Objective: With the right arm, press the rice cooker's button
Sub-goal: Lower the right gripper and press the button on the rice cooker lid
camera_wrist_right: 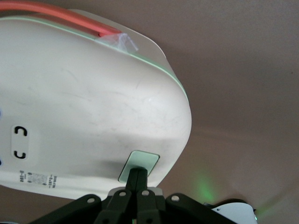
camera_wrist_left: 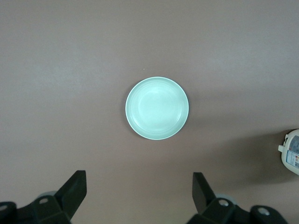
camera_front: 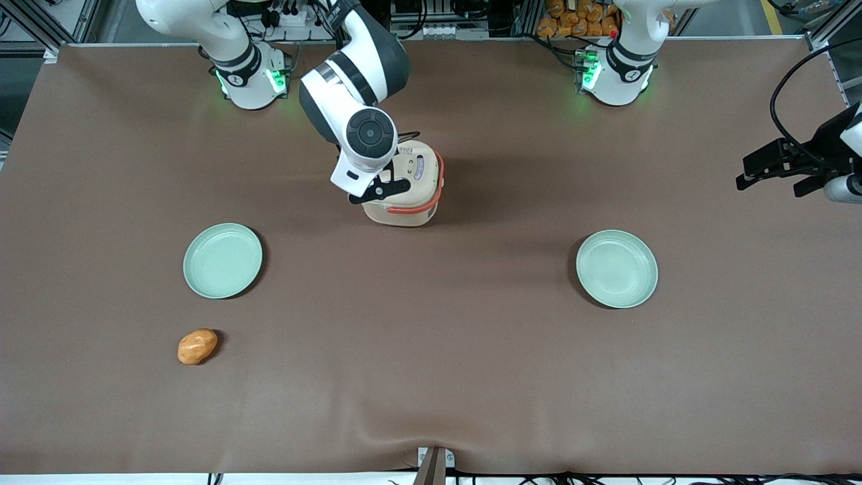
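Potato-like lump [camera_front: 197, 346]: nearest the front camera, an orange-brown piece lying loose on the brown table [camera_front: 431, 377], toward the working arm's end.
Plates: two pale green ones, farther from the camera; one [camera_front: 223, 261] just above that lump, the other [camera_front: 617, 269] toward the parked arm's end, well apart.
Rice cooker [camera_front: 411, 185]: farther again, mid-table between the plates' line and the arm bases, cream lid shut, orange-red band around it.
Right arm [camera_front: 353, 87]: bent down over the cooker.
Gripper [camera_wrist_right: 137, 176]: fingers pinched together, tips on the pale green button [camera_wrist_right: 139, 165] at the lid's edge.
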